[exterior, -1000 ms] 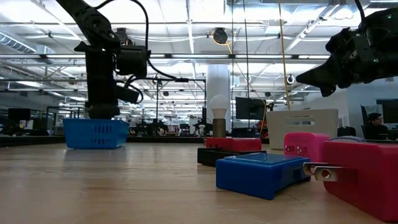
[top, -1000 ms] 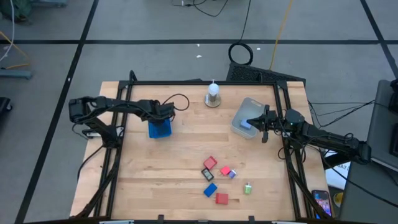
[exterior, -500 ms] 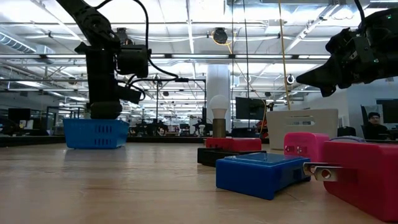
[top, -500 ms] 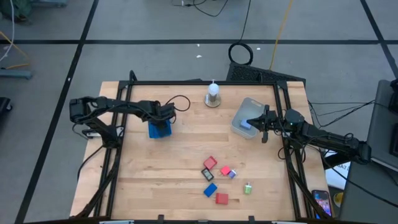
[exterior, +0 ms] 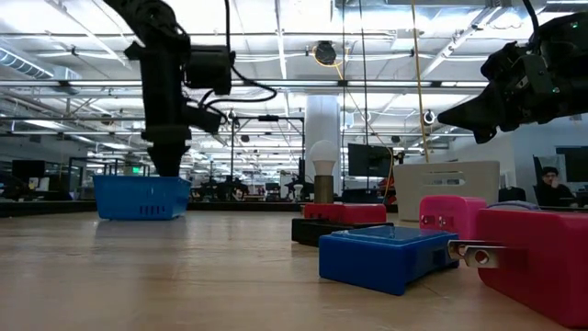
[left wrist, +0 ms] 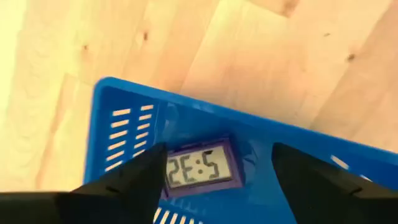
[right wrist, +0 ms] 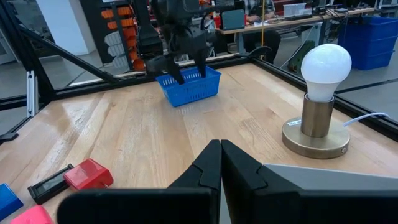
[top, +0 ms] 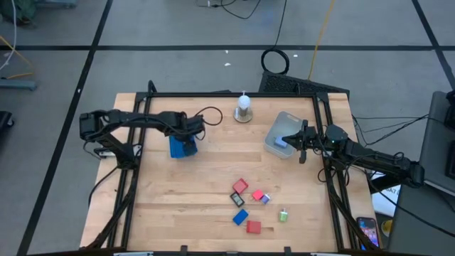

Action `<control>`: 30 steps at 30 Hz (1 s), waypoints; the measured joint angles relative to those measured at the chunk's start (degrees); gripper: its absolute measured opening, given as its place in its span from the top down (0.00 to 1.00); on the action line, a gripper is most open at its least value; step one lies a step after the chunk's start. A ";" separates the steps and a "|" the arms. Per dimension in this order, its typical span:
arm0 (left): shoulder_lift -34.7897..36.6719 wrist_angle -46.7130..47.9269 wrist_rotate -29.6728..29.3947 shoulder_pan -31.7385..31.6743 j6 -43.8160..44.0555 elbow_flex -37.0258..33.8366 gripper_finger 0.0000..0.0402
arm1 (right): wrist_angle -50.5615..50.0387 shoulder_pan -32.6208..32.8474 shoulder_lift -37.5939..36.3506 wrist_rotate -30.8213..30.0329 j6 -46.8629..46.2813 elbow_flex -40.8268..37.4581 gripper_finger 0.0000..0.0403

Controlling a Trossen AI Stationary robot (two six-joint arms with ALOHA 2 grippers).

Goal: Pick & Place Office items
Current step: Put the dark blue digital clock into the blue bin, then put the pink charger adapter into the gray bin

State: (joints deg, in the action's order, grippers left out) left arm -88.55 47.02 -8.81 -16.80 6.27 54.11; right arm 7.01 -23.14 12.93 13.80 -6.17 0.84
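Left gripper (top: 186, 139): hovering over the blue basket (top: 182, 148) at ten o'clock, fingers spread wide, empty; a small clock (left wrist: 200, 168) lying inside.
Right gripper (right wrist: 220, 163): waiting over the grey tub (top: 283, 135) at two o'clock, fingers pressed together.
Office items (top: 249, 203): sitting clustered at five o'clock.

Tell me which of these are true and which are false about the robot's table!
1. The left gripper is open above the blue basket. True.
2. A little clock lies inside the blue basket. True.
3. The right gripper is wide open. False: its fingers are shut together.
4. The lamp lies tipped over on the table. False: it stands upright on its round base.
5. The small office items are all in the grey tub. False: several red, blue and green pieces still lie on the table.
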 joint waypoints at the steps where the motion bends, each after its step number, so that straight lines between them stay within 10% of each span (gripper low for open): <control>1: 0.02 0.83 -0.01 0.21 -0.01 0.88 0.24 | -0.02 0.00 0.01 0.00 0.00 0.00 1.00; 9: 5.77 3.28 -0.21 2.34 -4.34 4.63 0.23 | -0.19 -0.01 0.02 0.04 0.00 0.00 1.00; 21: 37.03 -7.64 0.15 7.29 -5.57 1.30 0.94 | -1.29 -0.02 0.00 0.07 -0.25 0.00 1.00; 30: 58.86 -24.69 -2.37 10.19 -9.21 -16.35 0.99 | -1.20 0.00 0.00 -0.06 -0.63 0.00 1.00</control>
State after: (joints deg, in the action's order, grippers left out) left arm -29.69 22.33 -11.18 -6.61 -2.94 37.76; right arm 5.80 -23.14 12.93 13.74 -6.81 0.84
